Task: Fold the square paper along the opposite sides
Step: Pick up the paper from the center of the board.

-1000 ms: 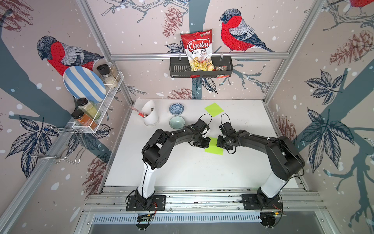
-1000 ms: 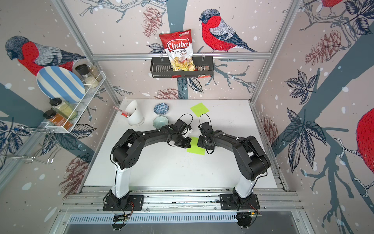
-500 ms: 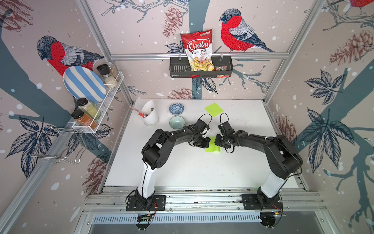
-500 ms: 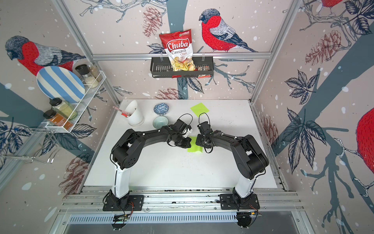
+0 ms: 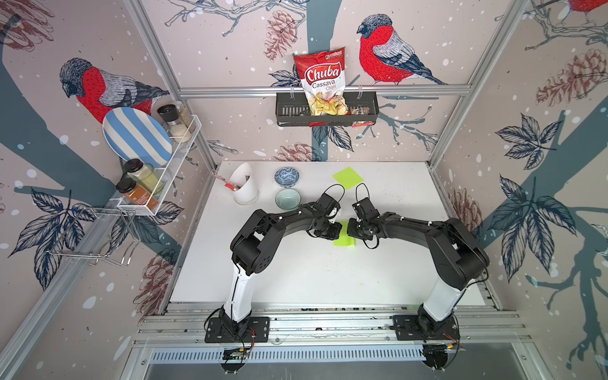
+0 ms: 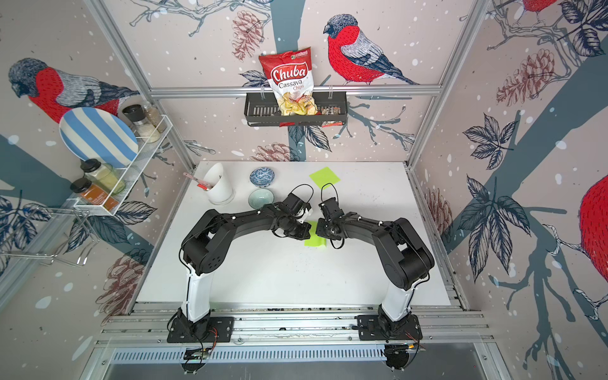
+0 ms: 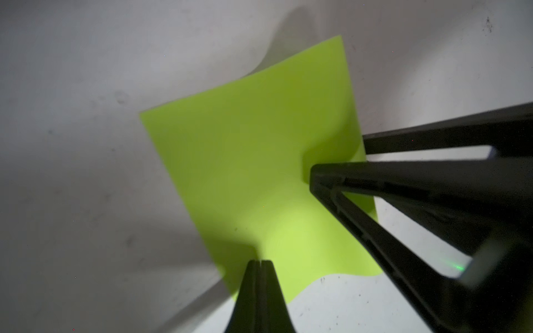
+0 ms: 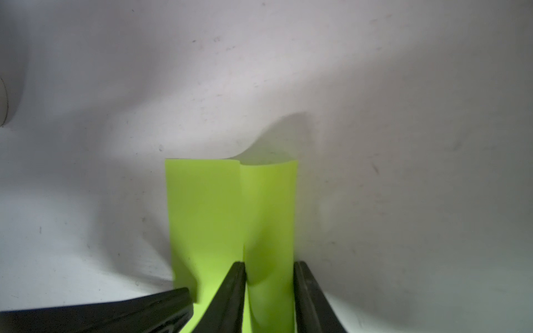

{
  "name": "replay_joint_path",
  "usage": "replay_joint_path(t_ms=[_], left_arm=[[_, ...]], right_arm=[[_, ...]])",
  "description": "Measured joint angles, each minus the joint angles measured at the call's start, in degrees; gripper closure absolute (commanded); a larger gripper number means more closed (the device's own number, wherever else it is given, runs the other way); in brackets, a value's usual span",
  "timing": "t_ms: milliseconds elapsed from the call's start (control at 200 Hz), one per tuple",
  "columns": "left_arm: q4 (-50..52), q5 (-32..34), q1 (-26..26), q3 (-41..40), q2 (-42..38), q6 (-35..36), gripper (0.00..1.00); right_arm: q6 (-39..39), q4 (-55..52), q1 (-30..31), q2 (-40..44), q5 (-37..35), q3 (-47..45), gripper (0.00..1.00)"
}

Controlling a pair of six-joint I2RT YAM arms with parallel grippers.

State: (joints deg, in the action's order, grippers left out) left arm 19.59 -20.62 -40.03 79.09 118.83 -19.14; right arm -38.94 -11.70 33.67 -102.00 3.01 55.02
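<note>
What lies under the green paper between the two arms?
The paper rests on the white table; one side curls up off it. Whatever sits under the curl and the covered patch cannot be seen.
</note>
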Motion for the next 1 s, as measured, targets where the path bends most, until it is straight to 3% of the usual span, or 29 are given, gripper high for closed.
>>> replay_joint_path(t_ms=[385, 750, 885, 1000], left_arm=[[1.1, 5.1, 0.1, 0.6, -3.3, -0.3, 1.00], [-1.8, 8.0, 0.9, 3.0, -15.3, 0.9, 1.00], [-4.4, 9.5, 3.5, 3.0, -20.6, 1.4, 0.90], [-6.1, 10.6, 4.2, 2.9, -25.3, 2.4, 0.68]], right_arm=[[0.1, 0.8, 0.1, 0.1, 0.6, 0.0, 0.74], [2.9, 0.8, 0.0, 3.3, 4.0, -2.4, 0.75], [4.5, 1.4, -0.6, 7.5, 6.7, -3.2, 0.75], [7.3, 2.7, -1.2, 12.1, 9.3, -4.0, 0.75]])
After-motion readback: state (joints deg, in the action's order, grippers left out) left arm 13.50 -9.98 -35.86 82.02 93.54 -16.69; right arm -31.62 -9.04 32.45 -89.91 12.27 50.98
